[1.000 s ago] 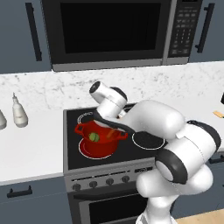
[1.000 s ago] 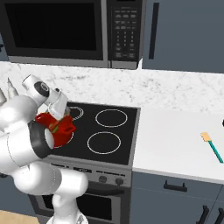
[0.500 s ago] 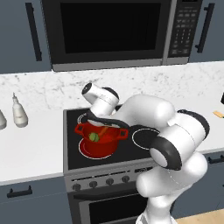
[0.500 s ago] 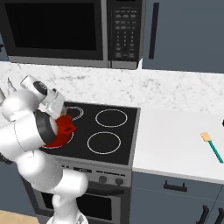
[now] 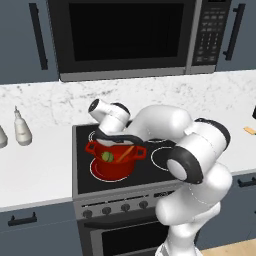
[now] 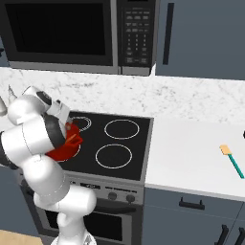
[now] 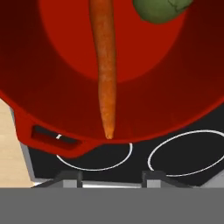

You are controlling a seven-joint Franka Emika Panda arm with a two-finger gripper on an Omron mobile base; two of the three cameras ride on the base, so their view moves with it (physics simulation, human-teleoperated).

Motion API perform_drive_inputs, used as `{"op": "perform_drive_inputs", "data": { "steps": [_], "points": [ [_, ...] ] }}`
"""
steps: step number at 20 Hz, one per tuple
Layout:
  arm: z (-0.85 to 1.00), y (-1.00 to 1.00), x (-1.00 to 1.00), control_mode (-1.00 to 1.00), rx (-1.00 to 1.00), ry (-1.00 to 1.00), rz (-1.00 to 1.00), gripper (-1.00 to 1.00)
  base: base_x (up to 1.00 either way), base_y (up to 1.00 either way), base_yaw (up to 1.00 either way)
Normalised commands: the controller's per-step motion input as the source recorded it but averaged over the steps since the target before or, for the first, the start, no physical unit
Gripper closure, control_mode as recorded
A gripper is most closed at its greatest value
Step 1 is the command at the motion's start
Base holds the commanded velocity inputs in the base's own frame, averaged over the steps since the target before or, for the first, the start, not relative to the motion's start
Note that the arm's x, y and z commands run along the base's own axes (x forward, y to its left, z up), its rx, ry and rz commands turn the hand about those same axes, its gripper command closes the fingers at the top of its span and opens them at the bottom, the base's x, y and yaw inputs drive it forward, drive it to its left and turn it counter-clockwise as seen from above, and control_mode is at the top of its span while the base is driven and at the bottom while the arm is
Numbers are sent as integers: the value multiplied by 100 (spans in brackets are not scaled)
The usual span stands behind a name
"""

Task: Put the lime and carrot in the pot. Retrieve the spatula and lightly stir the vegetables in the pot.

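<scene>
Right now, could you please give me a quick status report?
Hand open over pot. Lime and carrot inside. Spatula on right counter, path clear.

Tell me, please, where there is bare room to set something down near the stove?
Free: the white counter between the stove and the spatula, and the counter stretch between the bottle and the stove. Crowded: the front left burner, where the pot sits under the arm.

You had a black stove [image 6: 125, 143] set in a white counter [image 6: 191, 162], with a marble backsplash [image 5: 45, 102] behind it. A microwave [image 5: 135, 35] hung above between dark blue cabinets [image 6: 201, 36]. Two bottles [image 5: 22, 129] stood on the counter to the stove's left. Blue drawers [image 6: 191, 215] ran below.
</scene>
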Motion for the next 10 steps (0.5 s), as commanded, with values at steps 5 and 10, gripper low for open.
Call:
{"op": "perform_drive_inputs", "data": {
  "steps": [5, 10],
  "points": [
    [23, 0, -12, -100, 0, -4, 0, -100, 0, 0, 0],
    [80, -27, -70, -100, 8, -5, -3, -100, 0, 0, 0]
  ]
}}
